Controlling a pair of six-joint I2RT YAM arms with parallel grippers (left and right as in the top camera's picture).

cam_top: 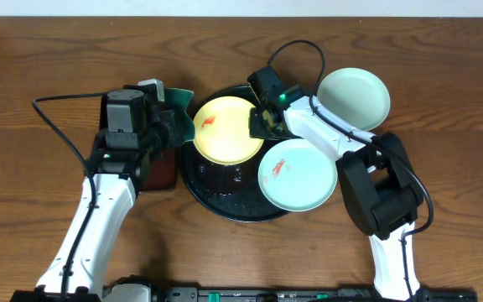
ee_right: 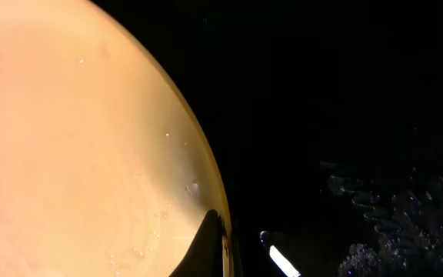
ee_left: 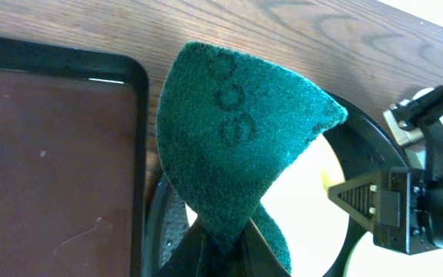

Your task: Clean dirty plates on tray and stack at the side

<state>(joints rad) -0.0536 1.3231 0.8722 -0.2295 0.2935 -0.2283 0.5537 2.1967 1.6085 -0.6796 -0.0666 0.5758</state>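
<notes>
- Wooden surface (cam_top: 443,50) carries the round black tray (cam_top: 225,197), with both arms reaching in from its two sides.
- Right fingers (ee_right: 208,242) are closed on the near rim of the yellow plate (cam_top: 225,134), apparently pinching it. The plate spreads away from them toward the left arm.
- Left fingers (ee_left: 181,260) pinch a green scouring pad (ee_left: 237,131), which stands up just beside the plate's opposite edge. This arm looks nearer for wiping.
- Yellow plate is shallow and glossy, with a small red smear near its middle, and it sits on the tray.
- Smeared mint plate (cam_top: 300,180) lies on the tray below the right fingers in the overhead view. A clean mint plate (cam_top: 355,99) rests off the tray.
</notes>
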